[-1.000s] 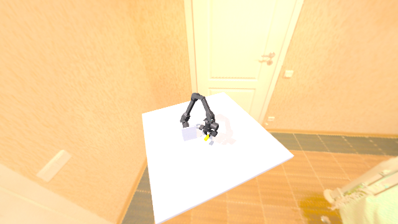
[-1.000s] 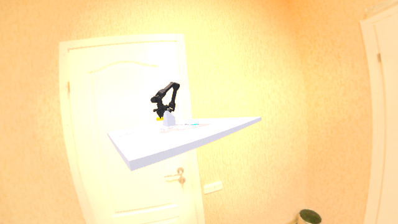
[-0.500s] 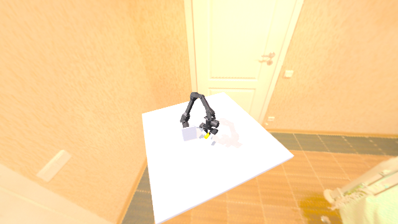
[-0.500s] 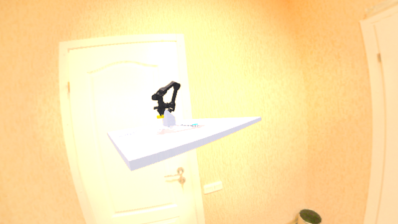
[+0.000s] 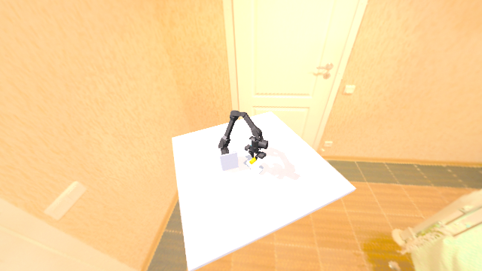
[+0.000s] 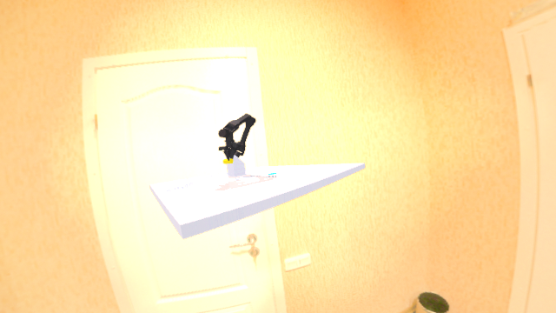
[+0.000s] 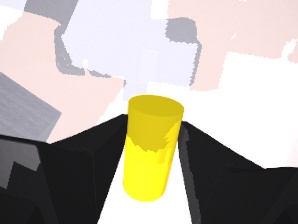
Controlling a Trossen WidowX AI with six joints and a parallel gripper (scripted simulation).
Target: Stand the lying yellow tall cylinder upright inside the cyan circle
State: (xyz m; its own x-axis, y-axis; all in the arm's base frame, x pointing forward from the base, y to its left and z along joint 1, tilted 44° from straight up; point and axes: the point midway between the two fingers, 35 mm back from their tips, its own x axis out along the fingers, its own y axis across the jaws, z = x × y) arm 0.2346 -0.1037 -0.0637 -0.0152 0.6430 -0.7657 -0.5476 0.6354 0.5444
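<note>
The yellow tall cylinder [image 5: 253, 160] [image 6: 228, 161] [image 7: 151, 150] is held between the two black fingers of my gripper [image 5: 254, 158] [image 6: 229, 159] [image 7: 153, 124]. The gripper is shut on it, with a finger on each side. In the exterior view the cylinder lies roughly level, raised above the table top. The wrist view shows one round end face at the top of the cylinder. The cyan circle [image 6: 272, 174] shows as a thin flat patch on the table, to the right of the gripper in the exterior view. It is mostly hidden by the arm in the top view and is outside the wrist view.
The white table [image 5: 226, 211] [image 6: 208, 209] carries the arm. A pale grey box [image 5: 229, 161] [image 6: 236, 167] stands by the arm's base, left of the gripper in the top view. Shadows of the arm fall on the table. A grey surface [image 7: 25, 107] shows at the wrist view's left edge.
</note>
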